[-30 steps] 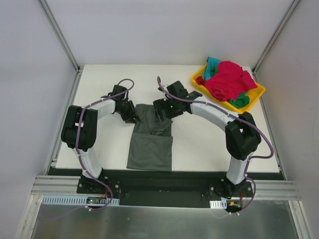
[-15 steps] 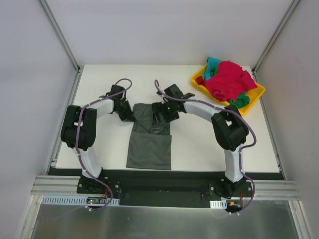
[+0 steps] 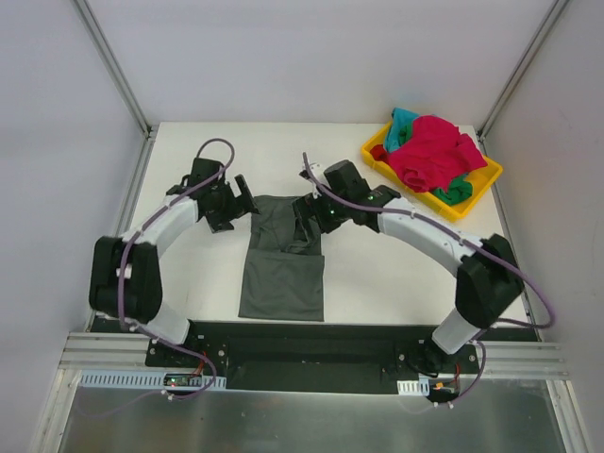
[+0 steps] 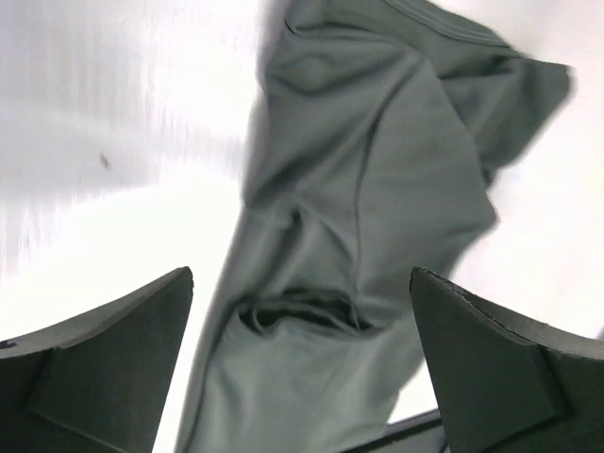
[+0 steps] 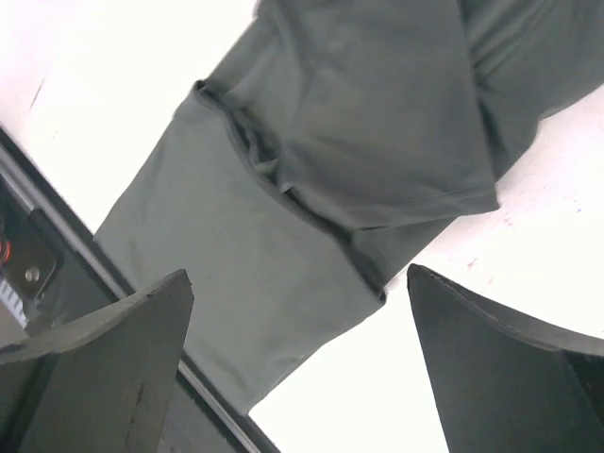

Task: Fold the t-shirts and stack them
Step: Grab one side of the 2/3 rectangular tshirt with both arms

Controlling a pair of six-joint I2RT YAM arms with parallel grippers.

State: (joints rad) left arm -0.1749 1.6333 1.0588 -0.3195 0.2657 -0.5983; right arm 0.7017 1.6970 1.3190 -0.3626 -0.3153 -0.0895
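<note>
Top external view has the white table (image 3: 396, 283) filling most of the scene, with the two arms reaching in from its near edge toward the middle. Between them lies the dark olive-grey shirt (image 3: 283, 274), folded into a narrow strip. Its near part is flat and reaches close to the table's near edge, while its far part is rumpled, with loose folds lying over one another. At the far right corner sits a yellow tray (image 3: 483, 187), turned at an angle and holding a heap of shirts: a magenta-red shirt (image 3: 429, 151) on top, a teal shirt (image 3: 404, 121) showing at the far side and a green shirt (image 3: 456, 192) at the near side. The left tool (image 3: 243, 200) hangs at the far left edge of the grey shirt with its fingers spread wide and nothing between them. The right tool (image 3: 310, 219) is over the rumpled far part, also spread wide and holding nothing; its wrist view shows the cloth lying free below.
</note>
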